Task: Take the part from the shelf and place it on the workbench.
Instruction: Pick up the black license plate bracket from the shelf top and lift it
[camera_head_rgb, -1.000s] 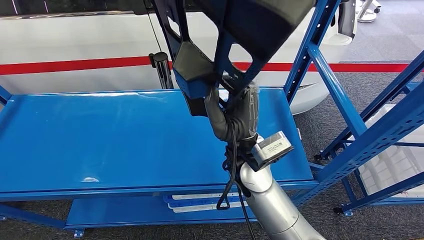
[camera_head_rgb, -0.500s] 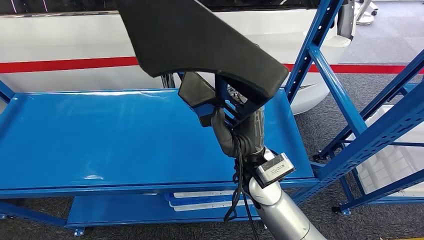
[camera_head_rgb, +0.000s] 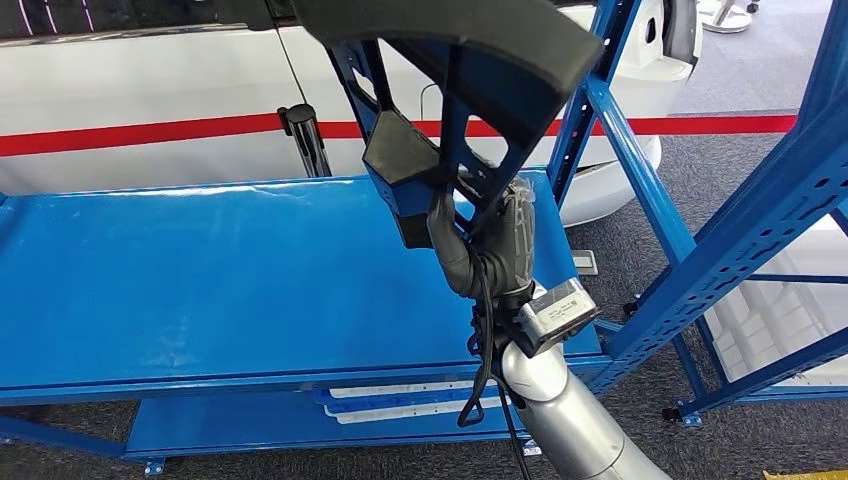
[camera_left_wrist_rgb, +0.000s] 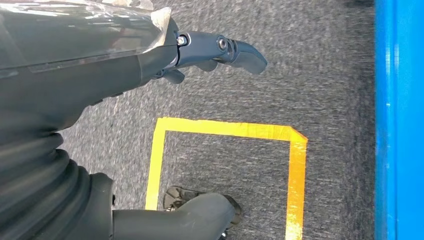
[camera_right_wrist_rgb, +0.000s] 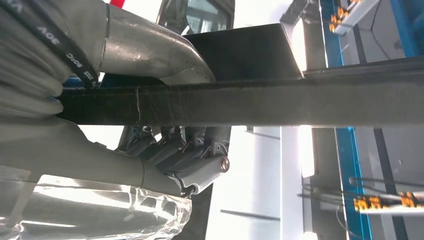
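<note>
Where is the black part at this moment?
In the head view, the black part is held up by the right hand, above the right end of the blue shelf.

The shelf (camera_head_rgb: 200, 290) spans the left and centre of the head view, with the part (camera_head_rgb: 450, 60) above its right end at upper centre — the right hand (camera_head_rgb: 490, 245) just beneath, gripping it. Behind the shelf, a vehicle body (camera_head_rgb: 150, 90) crosses the upper frame — another rack (camera_head_rgb: 740, 250) stands at right.
</note>
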